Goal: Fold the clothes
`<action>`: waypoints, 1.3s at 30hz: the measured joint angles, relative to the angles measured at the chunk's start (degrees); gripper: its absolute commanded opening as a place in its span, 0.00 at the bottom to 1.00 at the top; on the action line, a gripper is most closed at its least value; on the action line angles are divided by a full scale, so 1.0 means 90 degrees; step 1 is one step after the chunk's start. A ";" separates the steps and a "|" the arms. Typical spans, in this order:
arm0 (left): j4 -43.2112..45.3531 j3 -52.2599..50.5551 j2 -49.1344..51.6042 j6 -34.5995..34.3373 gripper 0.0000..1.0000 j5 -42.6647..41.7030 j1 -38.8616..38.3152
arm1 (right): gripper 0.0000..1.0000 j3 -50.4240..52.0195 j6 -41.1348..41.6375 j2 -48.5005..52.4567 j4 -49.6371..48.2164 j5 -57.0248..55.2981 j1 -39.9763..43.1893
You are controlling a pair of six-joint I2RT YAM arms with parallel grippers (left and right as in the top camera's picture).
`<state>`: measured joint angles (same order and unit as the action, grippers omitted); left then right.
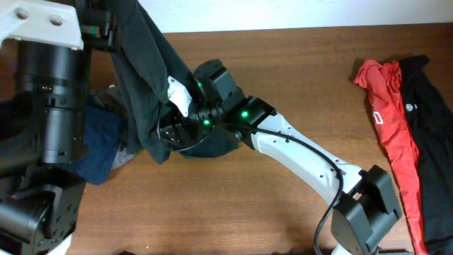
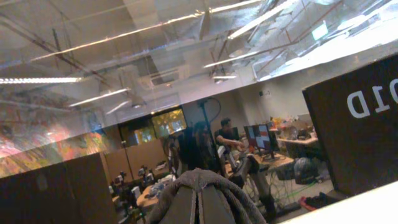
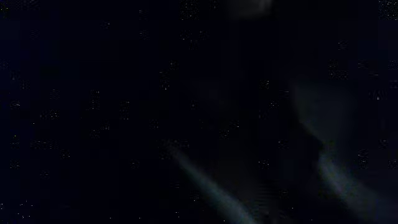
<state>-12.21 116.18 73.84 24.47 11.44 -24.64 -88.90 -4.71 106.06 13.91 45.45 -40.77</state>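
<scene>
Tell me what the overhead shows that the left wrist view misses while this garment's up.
Only the overhead: the table, the right arm, a red garment and a black garment at the table's right edge, blue clothes at the left. Only the left wrist: the room beyond, with ceiling lights and people at desks. Both: the dark garment, hanging at upper left overhead, bunched low in the wrist frame.

The wooden table (image 1: pixel 283 78) carries a red garment (image 1: pixel 393 134) touching a black garment (image 1: pixel 428 106), and a blue garment (image 1: pixel 99 145) well apart.
</scene>
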 measured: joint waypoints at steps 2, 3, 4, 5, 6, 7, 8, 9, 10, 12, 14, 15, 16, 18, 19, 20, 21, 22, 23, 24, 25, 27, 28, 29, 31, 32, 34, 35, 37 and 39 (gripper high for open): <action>-0.0010 0.0010 0.0000 0.0000 0.01 0.0029 0.0000 | 0.18 0.0000 0.0019 0.0015 -0.0068 0.0279 0.0000; -0.0032 0.0017 0.0000 0.0000 0.00 0.0075 0.0000 | 0.14 0.0000 0.0044 0.0015 -0.0073 0.0374 0.0000; -0.0049 0.0022 0.0000 0.0002 0.01 0.0117 0.0000 | 0.09 0.0000 0.0087 0.0015 -0.0068 0.0452 0.0000; -0.0075 0.0027 0.0000 0.0002 0.00 0.0165 0.0000 | 0.05 0.0000 0.0112 0.0015 -0.0056 0.0515 0.0002; -0.0112 0.0034 0.0000 0.0017 0.00 0.0221 0.0000 | 0.04 0.0000 0.0160 0.0015 0.0002 0.0571 0.0005; -0.0141 0.0034 -0.0002 0.0029 0.00 0.0270 0.0000 | 0.04 0.0000 0.0175 0.0012 0.0080 0.0610 0.0015; -0.0199 0.0041 0.0000 0.0053 0.01 0.0333 0.0000 | 0.04 0.0000 0.0189 0.0005 0.0177 0.0634 0.0024; -0.0245 0.0041 0.0000 0.0085 0.00 0.0408 0.0000 | 0.04 0.0000 0.0199 -0.0005 0.0282 0.0656 0.0034; -0.0274 0.0041 0.0000 0.0100 0.00 0.0454 0.0000 | 0.04 0.0000 0.0199 -0.0029 0.0391 0.0646 0.0041; -0.0313 0.0041 0.0017 0.0141 0.00 0.0646 0.0000 | 0.04 0.0002 0.0192 -0.0141 0.0726 0.0493 0.0070; -0.0330 0.0046 0.0049 0.0158 0.01 0.0852 0.0000 | 0.04 0.0015 0.0197 -0.0340 0.1161 0.0095 0.0109; -0.0338 0.0046 0.0066 0.0170 0.00 0.0957 0.0000 | 0.04 0.0029 0.0192 -0.0495 0.1401 -0.0214 0.0131; -0.0359 0.0046 0.0087 0.0189 0.01 0.1042 0.0000 | 0.04 0.0044 0.0204 -0.0692 0.1634 -0.0561 0.0160; -0.0440 0.0063 0.0143 0.0238 0.01 0.1188 0.0000 | 0.04 0.0051 0.0214 -0.1110 0.2028 -0.1297 0.0223; -0.0466 0.0070 0.0177 0.0257 0.01 0.1260 0.0000 | 0.04 0.0053 0.0219 -0.1355 0.2176 -0.1673 0.0257; -0.0478 0.0070 0.0211 0.0270 0.01 0.1316 0.0000 | 0.04 0.0061 0.0214 -0.1637 0.2300 -0.2076 0.0296; -0.0483 0.0070 0.0250 0.0284 0.01 0.1382 0.0000 | 0.04 0.0061 0.0219 -0.1911 0.2407 -0.2465 0.0338; -0.0498 0.0073 0.0301 0.0291 0.00 0.1445 0.0000 | 0.04 0.0061 0.0219 -0.2200 0.2499 -0.2861 0.0381; -0.0537 0.0075 0.0335 0.0304 0.00 0.1486 0.0000 | 0.04 0.0061 0.0265 -0.2501 0.2589 -0.3296 0.0437; -0.0578 0.0075 0.0369 0.0308 0.01 0.1508 0.0000 | 0.04 0.0061 0.0325 -0.2800 0.2715 -0.3740 0.0500; -0.0668 0.0075 0.0396 0.0308 0.00 0.1554 0.0000 | 0.04 0.0061 0.0367 -0.3092 0.2837 -0.4150 0.0588; -0.0860 0.0075 0.0430 0.0301 0.00 0.1644 0.0000 | 0.04 0.0061 0.0430 -0.3713 0.2994 -0.4913 0.0869; -0.0935 0.0075 0.0440 0.0284 0.00 0.1700 0.0000 | 0.04 0.0061 0.0459 -0.3932 0.3050 -0.5132 0.0984; -0.1015 0.0075 0.0442 0.0267 0.00 0.1753 0.0000 | 0.04 0.0061 0.0478 -0.4187 0.3118 -0.5367 0.1144; -0.1200 0.0075 0.0440 0.0182 0.00 0.1858 0.0000 | 0.04 0.0061 0.0503 -0.4660 0.3203 -0.5804 0.1474; -0.1287 0.0075 0.0432 0.0129 0.00 0.1904 0.0000 | 0.04 0.0061 0.0512 -0.4850 0.3225 -0.5969 0.1613; -0.1503 0.0075 0.0406 -0.0005 0.00 0.1962 0.0000 | 0.04 0.0061 0.0525 -0.5190 0.3262 -0.6271 0.1872; -0.1637 0.0075 0.0374 -0.0126 0.00 0.1974 0.0000 | 0.04 0.0061 0.0517 -0.5340 0.3274 -0.6385 0.1987; -0.1972 0.0075 0.0265 -0.0398 0.00 0.1999 -0.0029 | 0.04 0.0061 0.0500 -0.5649 0.3366 -0.6560 0.2200; -0.2305 0.0075 0.0085 -0.0675 0.00 0.1989 -0.0117 | 0.04 0.0058 0.0498 -0.5875 0.3543 -0.6640 0.2266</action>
<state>-32.95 116.86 74.61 18.39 29.34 -25.69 -88.38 -0.23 53.19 45.80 -14.31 -20.38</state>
